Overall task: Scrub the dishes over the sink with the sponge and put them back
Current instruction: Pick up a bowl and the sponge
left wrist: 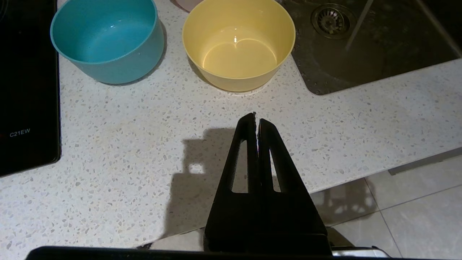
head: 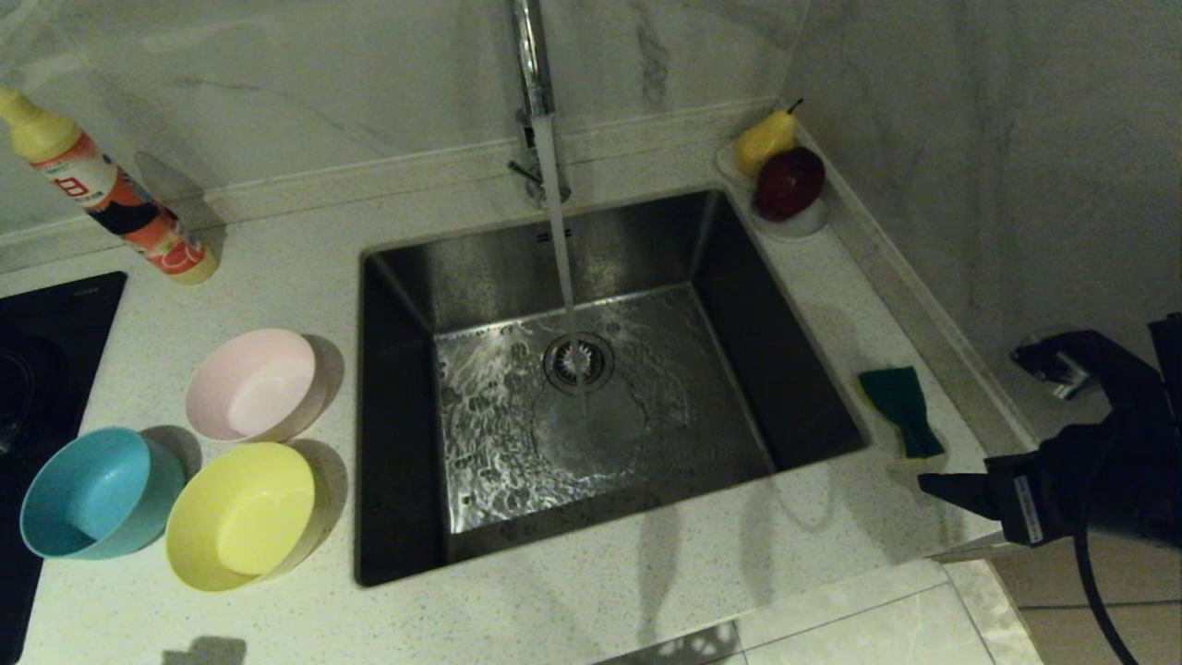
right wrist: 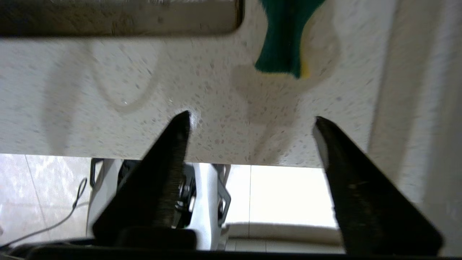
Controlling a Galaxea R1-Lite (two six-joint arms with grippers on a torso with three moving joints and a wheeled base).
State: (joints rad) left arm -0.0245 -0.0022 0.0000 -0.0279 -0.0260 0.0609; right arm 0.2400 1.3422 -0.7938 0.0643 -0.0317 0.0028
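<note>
Just beyond right gripper (right wrist: 251, 119) — sponge (right wrist: 283, 39)

The left gripper (left wrist: 257, 121), fingers pressed together, hangs over the speckled counter (left wrist: 126, 119) near its front edge, facing the yellow bowl (left wrist: 238, 43), the blue bowl (left wrist: 106, 38) and the sink (left wrist: 379, 47).

A brushed, wet stainless-steel sink (head: 480, 277) is seen at the centre of the frame, with a polished chrome tap (head: 531, 55) above it. The counter (head: 572, 600) is shown as speckled pale stone, smooth. Three bowls at lower left, pink (head: 254, 383), blue (head: 92, 494) and yellow (head: 242, 514), are rendered in smooth, satin plastic. A sponge (head: 900, 408) at right is faced with coarse green scouring fibre.
</note>
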